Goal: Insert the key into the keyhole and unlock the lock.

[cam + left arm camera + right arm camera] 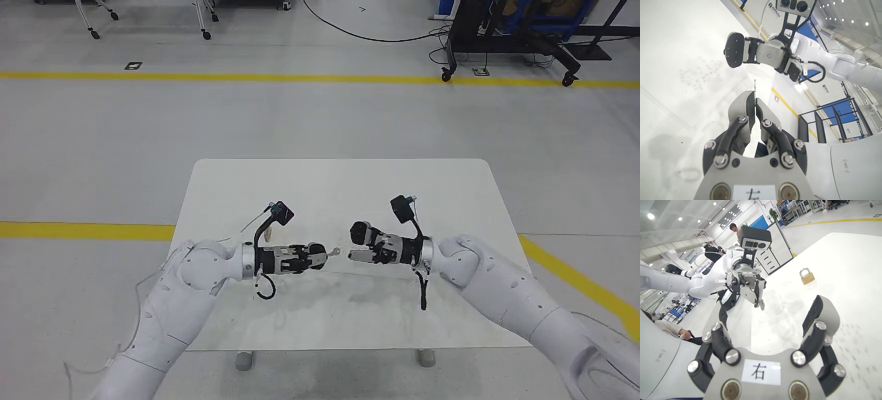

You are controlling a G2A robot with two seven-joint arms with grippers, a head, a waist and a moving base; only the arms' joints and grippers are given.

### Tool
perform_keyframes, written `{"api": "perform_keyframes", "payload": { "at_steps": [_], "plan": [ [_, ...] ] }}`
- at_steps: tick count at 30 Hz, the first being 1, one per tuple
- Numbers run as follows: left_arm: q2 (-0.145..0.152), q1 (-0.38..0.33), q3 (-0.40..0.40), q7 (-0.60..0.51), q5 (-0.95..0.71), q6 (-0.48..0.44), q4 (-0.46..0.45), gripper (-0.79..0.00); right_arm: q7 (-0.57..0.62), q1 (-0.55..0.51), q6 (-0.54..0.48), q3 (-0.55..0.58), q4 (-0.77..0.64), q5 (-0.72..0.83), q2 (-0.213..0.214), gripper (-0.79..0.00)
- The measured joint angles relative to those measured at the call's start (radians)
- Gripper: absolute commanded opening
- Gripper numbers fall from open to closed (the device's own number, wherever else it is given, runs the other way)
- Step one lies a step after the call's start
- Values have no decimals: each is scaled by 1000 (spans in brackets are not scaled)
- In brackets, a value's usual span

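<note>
My left gripper [322,255] hangs above the middle of the white table [440,190], shut on a small silver key [335,251] whose end sticks out past the fingertips. In the left wrist view the key [754,87] stands edge-on between the pads of the left gripper [754,98]. My right gripper [353,255] faces it from a short distance, open and holding nothing. The right wrist view has the right gripper [770,309] spread wide, the left gripper [758,300] with the key [762,304] just beyond it, and a brass padlock [807,276] lying on the table farther off, its shackle closed.
The tabletop around both grippers is bare white with faint scuff marks [700,73]. A grey drawer cabinet [772,256] stands on the floor past the table's edge. Yellow floor lines [300,78] run beyond the table.
</note>
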Motion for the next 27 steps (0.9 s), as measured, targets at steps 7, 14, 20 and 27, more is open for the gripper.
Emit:
{"api": "perform_keyframes", "payload": {
  "at_steps": [7,14,20,27],
  "plan": [
    [5,-9,12,-18,-29,-26,7,-785,199,-17,21,16,-62,112,29,-132],
    [7,-21,40,-42,-49,-33,11,-785,277,-3,81,15,-70,163,13,-308],
    [10,-30,52,-39,-55,-38,18,-785,316,8,97,14,-56,181,-5,-425],
    [14,-35,61,-31,-57,-40,22,-785,357,13,99,19,-41,198,-19,-517]
  ]
}}
